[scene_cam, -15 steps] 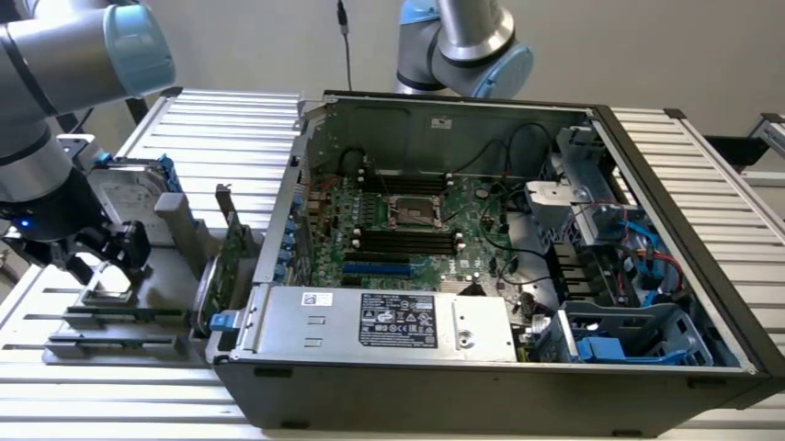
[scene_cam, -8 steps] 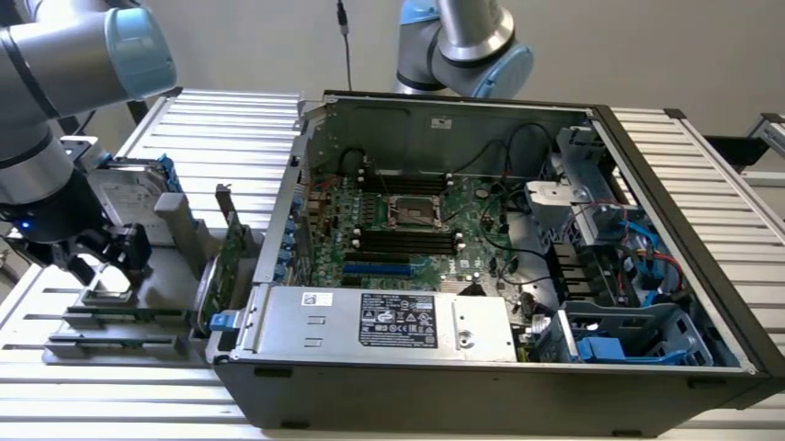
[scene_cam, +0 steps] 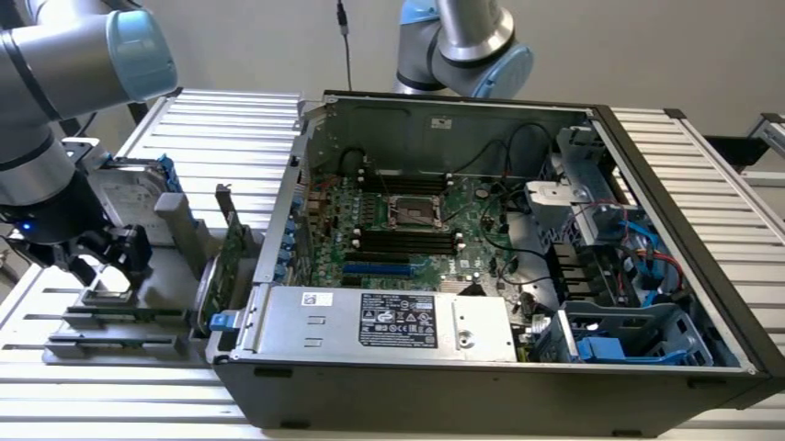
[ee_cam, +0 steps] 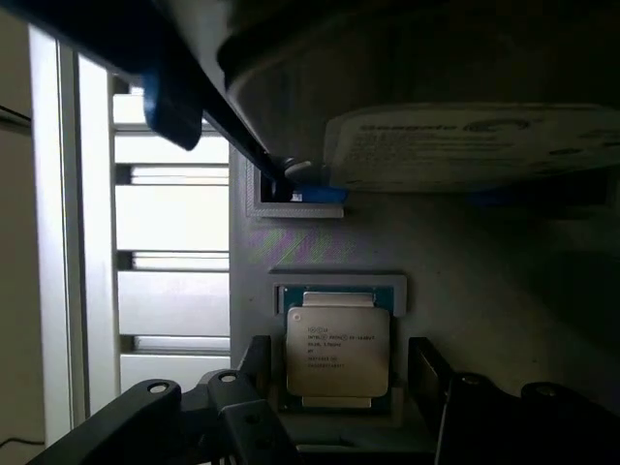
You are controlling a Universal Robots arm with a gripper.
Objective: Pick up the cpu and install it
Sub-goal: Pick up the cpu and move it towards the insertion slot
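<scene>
The cpu (ee_cam: 337,354), a small square chip with a dull silver top and printed text, lies flat in a recess of a grey holder (ee_cam: 465,281). My gripper (ee_cam: 341,358) is open just above it, with one black finger on each side of the chip and neither touching it. In the exterior view my gripper (scene_cam: 105,259) hangs low over the grey holder (scene_cam: 123,322), at the exterior view's left of the open computer case (scene_cam: 491,386). The empty cpu socket (scene_cam: 414,212) sits in the middle of the green motherboard.
A silver hard drive (ee_cam: 475,145) with blue rails stands in the holder close beside my gripper (scene_cam: 129,188). An expansion card (scene_cam: 228,257) stands upright between holder and case. The grey power supply (scene_cam: 392,322) fills the case's front. A second arm (scene_cam: 472,46) stands behind the case.
</scene>
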